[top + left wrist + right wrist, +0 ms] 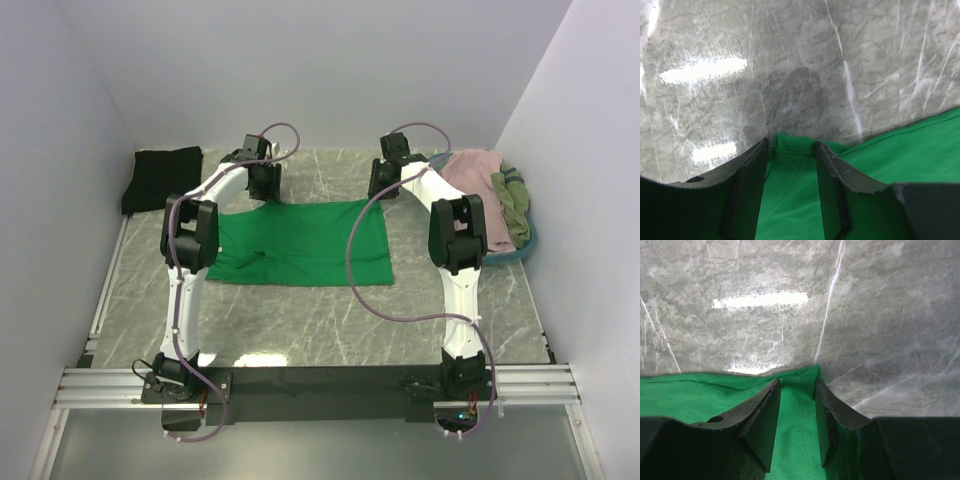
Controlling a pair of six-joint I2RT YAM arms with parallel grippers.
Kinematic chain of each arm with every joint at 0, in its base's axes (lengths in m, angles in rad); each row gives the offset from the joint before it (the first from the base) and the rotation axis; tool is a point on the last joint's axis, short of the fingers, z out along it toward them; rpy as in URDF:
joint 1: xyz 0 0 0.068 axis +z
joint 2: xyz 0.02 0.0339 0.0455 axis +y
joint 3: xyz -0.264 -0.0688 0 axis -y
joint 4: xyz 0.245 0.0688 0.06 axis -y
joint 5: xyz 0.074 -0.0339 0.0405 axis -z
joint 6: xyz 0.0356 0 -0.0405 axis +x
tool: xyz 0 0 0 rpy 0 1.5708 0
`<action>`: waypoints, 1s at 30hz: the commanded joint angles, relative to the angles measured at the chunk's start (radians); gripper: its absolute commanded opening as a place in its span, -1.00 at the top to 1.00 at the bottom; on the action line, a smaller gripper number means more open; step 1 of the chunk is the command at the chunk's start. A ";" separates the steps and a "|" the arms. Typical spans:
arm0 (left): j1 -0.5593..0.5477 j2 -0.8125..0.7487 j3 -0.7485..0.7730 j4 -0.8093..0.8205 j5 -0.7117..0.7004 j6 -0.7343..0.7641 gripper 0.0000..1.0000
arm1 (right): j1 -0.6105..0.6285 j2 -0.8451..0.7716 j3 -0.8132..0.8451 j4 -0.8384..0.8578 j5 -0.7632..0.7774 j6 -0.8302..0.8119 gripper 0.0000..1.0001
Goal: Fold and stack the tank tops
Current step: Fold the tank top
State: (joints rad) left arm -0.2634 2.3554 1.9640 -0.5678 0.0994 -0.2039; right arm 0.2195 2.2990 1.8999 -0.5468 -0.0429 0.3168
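Left fingers (pixel 747 195) and right fingers (pixel 762 425) stand half-open, a green tank top (pixel 300 240) corner between each pair; a shallow pinch could slip off.

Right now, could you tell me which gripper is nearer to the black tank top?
Left. The left gripper sits just right of the black tank top; the right gripper is across the green tank top, beside the basket.

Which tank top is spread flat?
The bright green top, laid open mid-table. The black top sits folded far left; the pink top and olive top are heaped in the teal basket.
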 commanded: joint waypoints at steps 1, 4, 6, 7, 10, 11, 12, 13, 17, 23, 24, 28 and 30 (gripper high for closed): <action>-0.005 0.007 0.030 0.002 -0.009 0.009 0.04 | -0.005 0.014 0.033 0.011 -0.003 0.002 0.18; -0.007 0.008 0.029 0.002 -0.015 0.008 0.07 | -0.005 0.013 0.028 0.016 -0.005 0.004 0.20; -0.007 0.008 0.027 0.006 -0.024 0.006 0.10 | -0.005 0.013 0.025 0.018 -0.008 0.005 0.21; -0.007 0.008 0.027 0.008 -0.027 0.004 0.12 | -0.003 0.013 0.025 0.019 -0.009 0.005 0.21; -0.005 0.005 0.021 0.022 -0.036 -0.005 0.19 | -0.005 0.011 0.024 0.019 -0.009 0.005 0.24; -0.007 0.002 0.016 0.028 -0.038 -0.008 0.20 | -0.005 0.013 0.024 0.021 -0.009 0.005 0.26; -0.007 -0.001 0.006 0.043 -0.040 -0.014 0.22 | -0.005 0.011 0.022 0.019 -0.009 0.005 0.29; -0.007 -0.004 0.000 0.052 -0.040 -0.022 0.24 | -0.005 0.011 0.022 0.021 -0.009 0.005 0.38; -0.005 -0.022 -0.030 0.091 -0.023 -0.040 0.26 | -0.002 0.011 0.019 0.024 -0.006 0.004 0.57; -0.005 -0.048 -0.073 0.155 -0.017 -0.078 0.39 | -0.005 0.007 0.010 0.028 0.000 0.005 0.74; -0.005 -0.056 -0.094 0.170 -0.021 -0.086 0.43 | -0.005 0.005 0.005 0.036 0.001 0.005 0.78; -0.005 -0.105 -0.155 0.242 -0.021 -0.135 0.54 | -0.005 -0.027 -0.042 0.073 0.006 0.013 0.86; -0.005 -0.126 -0.198 0.295 -0.024 -0.158 0.58 | -0.006 -0.039 -0.059 0.097 0.005 0.016 0.88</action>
State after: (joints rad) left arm -0.2657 2.3085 1.8153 -0.3637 0.0807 -0.3111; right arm 0.2195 2.2986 1.8709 -0.5056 -0.0452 0.3244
